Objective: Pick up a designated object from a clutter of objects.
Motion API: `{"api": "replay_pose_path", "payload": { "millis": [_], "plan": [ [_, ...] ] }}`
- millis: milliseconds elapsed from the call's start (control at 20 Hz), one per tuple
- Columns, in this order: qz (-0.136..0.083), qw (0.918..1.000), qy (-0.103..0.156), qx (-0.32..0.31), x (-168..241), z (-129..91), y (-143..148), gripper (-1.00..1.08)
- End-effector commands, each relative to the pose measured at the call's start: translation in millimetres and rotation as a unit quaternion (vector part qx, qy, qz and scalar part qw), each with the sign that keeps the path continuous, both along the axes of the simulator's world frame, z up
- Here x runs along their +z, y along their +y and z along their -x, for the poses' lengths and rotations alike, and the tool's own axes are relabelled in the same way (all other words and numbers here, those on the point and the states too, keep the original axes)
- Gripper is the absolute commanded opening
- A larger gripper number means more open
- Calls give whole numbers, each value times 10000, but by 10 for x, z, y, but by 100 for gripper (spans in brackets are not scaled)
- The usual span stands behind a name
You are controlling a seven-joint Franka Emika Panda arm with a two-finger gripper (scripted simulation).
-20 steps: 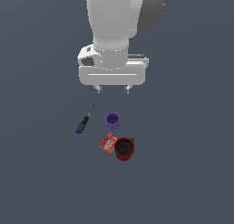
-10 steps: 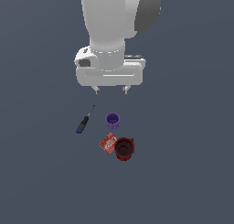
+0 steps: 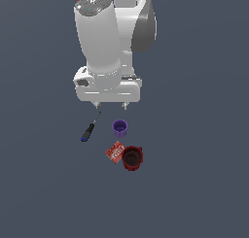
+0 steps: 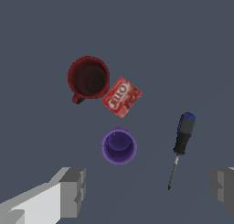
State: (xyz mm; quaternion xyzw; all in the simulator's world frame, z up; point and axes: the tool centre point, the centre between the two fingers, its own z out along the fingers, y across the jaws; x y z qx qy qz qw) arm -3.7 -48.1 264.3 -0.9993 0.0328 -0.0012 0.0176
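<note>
Gripper (image 3: 111, 106), its blocky grey fingers (image 4: 73, 191) spread wide and empty, above a smooth dark surface (image 3: 194, 183); the slim screwdriver (image 3: 90, 128), black handle, blue butt, thin metal shaft, lies beside the round purple cup (image 3: 120, 128), with the flat red-and-white box (image 3: 115, 151) touching the dark red mug (image 3: 132, 158) beyond the cup.

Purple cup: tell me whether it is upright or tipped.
Upright. The purple cup shows its round open mouth and bare inside to the wrist view, standing apart from the screwdriver.
</note>
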Motion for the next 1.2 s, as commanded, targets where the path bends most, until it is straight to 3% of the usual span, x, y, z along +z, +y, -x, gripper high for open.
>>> {"api": "replay_pose_path", "payload": {
  "millis": [0, 650, 1150],
  "plan": [
    [-10, 10000, 2, -98, -193, 17, -120, 100],
    [46, 9969, 10, -791, -1418, 413, -919, 100],
    [150, 9937, 32, -1112, -1914, 753, -1257, 100]
  ]
}}
